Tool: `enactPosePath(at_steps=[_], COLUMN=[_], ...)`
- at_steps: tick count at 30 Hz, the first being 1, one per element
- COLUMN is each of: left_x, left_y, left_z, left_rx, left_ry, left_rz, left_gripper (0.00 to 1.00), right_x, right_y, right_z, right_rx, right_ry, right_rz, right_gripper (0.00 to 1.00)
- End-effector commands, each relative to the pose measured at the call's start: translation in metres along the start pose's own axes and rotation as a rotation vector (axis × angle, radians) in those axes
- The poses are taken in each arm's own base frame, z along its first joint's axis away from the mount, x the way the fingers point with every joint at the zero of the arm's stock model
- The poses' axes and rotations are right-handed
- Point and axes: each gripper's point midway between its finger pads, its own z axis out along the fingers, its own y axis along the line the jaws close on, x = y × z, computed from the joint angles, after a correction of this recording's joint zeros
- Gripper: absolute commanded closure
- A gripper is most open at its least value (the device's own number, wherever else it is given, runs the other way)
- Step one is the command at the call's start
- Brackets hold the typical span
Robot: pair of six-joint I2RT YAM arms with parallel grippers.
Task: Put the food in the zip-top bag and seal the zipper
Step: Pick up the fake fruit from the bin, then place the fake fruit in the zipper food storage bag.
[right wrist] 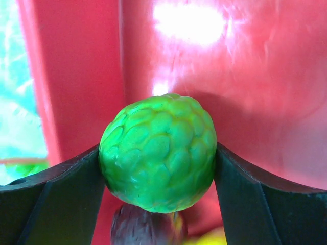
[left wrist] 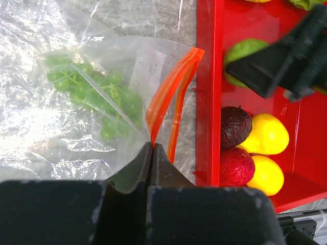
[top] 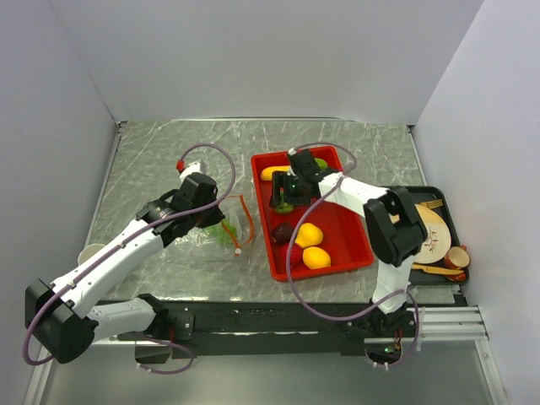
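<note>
Green fruit (right wrist: 158, 153): clamped in right gripper (top: 284, 196), over red tray (top: 342, 224).
Zip-top bag (left wrist: 87, 76): at tray's 9 o'clock, left gripper (left wrist: 153, 149) pinching zipper (left wrist: 171, 81).
Progress: grapes (left wrist: 97, 97) bagged; other food (top: 310, 234), sealing remain.

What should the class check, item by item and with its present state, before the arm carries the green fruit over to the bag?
1. Right hand grips the green fruit, with a finger on each side: ok.
2. Left hand is shut on the bag's orange strip: ok.
3. The bag mouth gapes wide enough for the fruit: cannot tell; the two sides of the strip show only a narrow gap.
4. The fruit is above the bag mouth: not ok; it is over the red tray.
5. The bag has room inside: ok; it holds only grapes.
</note>
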Motion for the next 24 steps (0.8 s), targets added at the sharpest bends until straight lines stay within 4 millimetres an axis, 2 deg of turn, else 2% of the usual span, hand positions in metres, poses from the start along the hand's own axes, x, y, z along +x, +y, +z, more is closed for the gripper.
enactPosePath(at_steps=[1, 2, 3, 5, 6, 12, 13, 16, 22, 24], left_x=[-0.007, -0.008, -0.008, -0.007, -0.007, -0.007, -0.007, -0.006, -0.007, -0.007], left_y=[-0.006, -0.008, -0.009, -0.01, -0.01, -0.012, -0.012, -0.012, -0.012, -0.011], left_z=[-0.006, -0.007, -0.006, -0.004, -0.004, 0.0, 0.0, 0.0, -0.002, -0.004], left_rx=[0.039, 0.044, 0.047, 0.045, 0.045, 0.048, 0.046, 0.046, 0.052, 0.051], left_ry=[-0.03, -0.031, -0.031, -0.025, -0.023, -0.021, -0.02, -0.017, -0.02, -0.022], left_rz=[-0.006, -0.007, -0.006, -0.003, -0.001, -0.01, -0.013, -0.02, -0.017, -0.017], left_gripper=[0.98, 0.98, 0.98, 0.98, 0.98, 0.98, 0.98, 0.98, 0.98, 0.98], right_x=[-0.033, -0.027, -0.029, -0.02, -0.015, 0.02, 0.031, 0.044, 0.054, 0.057], right_y=[0.03, 0.032, 0.044, 0.057, 0.073, 0.124, 0.132, 0.149, 0.168, 0.17], right_z=[-0.059, -0.063, -0.078, -0.088, -0.098, -0.117, -0.116, -0.116, -0.105, -0.092], right_rx=[-0.097, -0.11, -0.146, -0.19, -0.226, -0.395, -0.42, -0.462, -0.51, -0.505], right_ry=[-0.169, -0.173, -0.202, -0.209, -0.219, -0.17, -0.148, -0.114, -0.069, -0.039], right_rz=[0.012, 0.017, 0.008, 0.005, -0.015, -0.028, -0.041, -0.054, -0.074, -0.081], right_gripper=[0.39, 0.4, 0.4, 0.4, 0.4, 0.4, 0.41, 0.41, 0.41, 0.41])
